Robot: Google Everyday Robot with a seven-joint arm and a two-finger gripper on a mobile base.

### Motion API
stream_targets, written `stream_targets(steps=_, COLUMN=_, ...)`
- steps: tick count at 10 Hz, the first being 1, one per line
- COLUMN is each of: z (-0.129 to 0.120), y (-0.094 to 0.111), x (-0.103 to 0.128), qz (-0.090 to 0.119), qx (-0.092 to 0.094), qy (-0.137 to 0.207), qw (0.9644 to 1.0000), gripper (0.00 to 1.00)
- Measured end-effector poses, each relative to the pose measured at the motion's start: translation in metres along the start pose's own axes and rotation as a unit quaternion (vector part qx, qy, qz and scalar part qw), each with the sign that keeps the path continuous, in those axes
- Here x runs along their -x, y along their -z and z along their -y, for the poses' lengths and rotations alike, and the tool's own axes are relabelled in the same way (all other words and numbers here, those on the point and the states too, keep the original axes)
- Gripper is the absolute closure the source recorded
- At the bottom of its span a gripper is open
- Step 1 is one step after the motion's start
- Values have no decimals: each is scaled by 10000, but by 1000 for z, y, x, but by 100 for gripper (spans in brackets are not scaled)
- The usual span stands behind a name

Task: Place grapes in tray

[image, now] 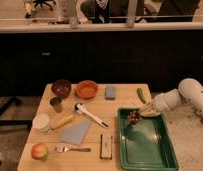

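Observation:
The large green tray (145, 145) lies on the right side of the wooden table. The grapes (133, 118), a small dark reddish-purple bunch, are at the tray's far left corner, inside the rim. My gripper (143, 113) reaches in from the right on a white arm (187, 97) and is right at the grapes, just above the tray's far end. I cannot make out whether the grapes rest on the tray floor or hang from the gripper.
A slim green vegetable (141, 94) lies behind the tray. On the left are a dark bowl (61, 88), orange bowl (86, 89), blue-grey sponge (110, 92), cup (56, 104), white brush (90, 114), grey sheet (75, 132), apple (39, 151), fork (72, 148) and a small black item (106, 145).

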Motion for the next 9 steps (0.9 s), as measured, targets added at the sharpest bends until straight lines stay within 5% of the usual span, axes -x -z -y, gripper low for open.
stream_targets(steps=9, z=0, y=0, x=0, qz=0, qx=0, qy=0, qw=10000, gripper=20)
